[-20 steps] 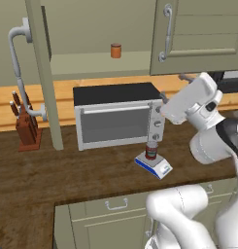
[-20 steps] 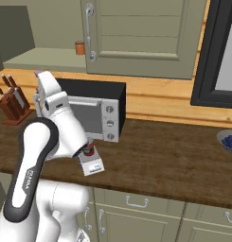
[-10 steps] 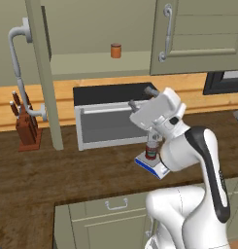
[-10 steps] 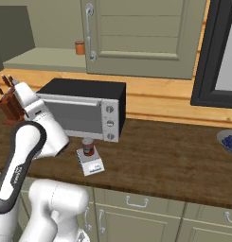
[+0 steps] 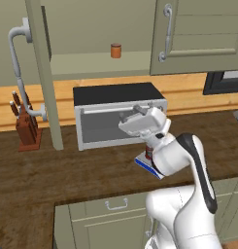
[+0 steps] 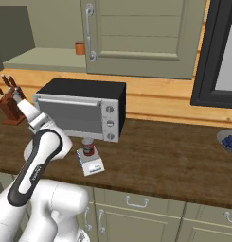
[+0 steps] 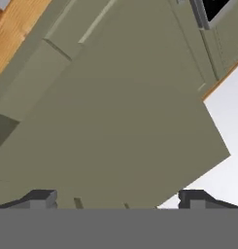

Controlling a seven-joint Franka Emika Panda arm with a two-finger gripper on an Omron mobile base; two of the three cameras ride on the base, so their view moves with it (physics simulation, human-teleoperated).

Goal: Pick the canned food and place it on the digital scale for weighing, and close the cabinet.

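The canned food [image 6: 88, 146], dark red with a black-and-white label, stands upright on the digital scale [image 6: 91, 165] in front of the toaster oven. From the left my arm partly covers the can [image 5: 148, 152] and the scale [image 5: 144, 167]. My gripper [image 5: 132, 112] is open and empty, raised off the can to its left, in front of the oven door. It sits by the knife block in the right base view [image 6: 16, 97]. The hand view has both fingertips [image 7: 40, 197] wide apart before olive cabinet [image 7: 115, 121] panels. The cabinet's left door [image 5: 42, 73] stands open edge-on; its right door [image 5: 203, 34] is shut.
A toaster oven [image 5: 118, 116] stands at the back of the dark wood counter [image 5: 57, 175]. A knife block [image 5: 26, 127] is at the left. An orange-brown cylinder [image 5: 115, 50] sits on the open cabinet shelf. A bowl of blue fruit [image 6: 229, 140] rests at the far right.
My hand, already off the can on the scale, has swung left and come down, and now points up at the cabinet. The can and scale have stayed put.
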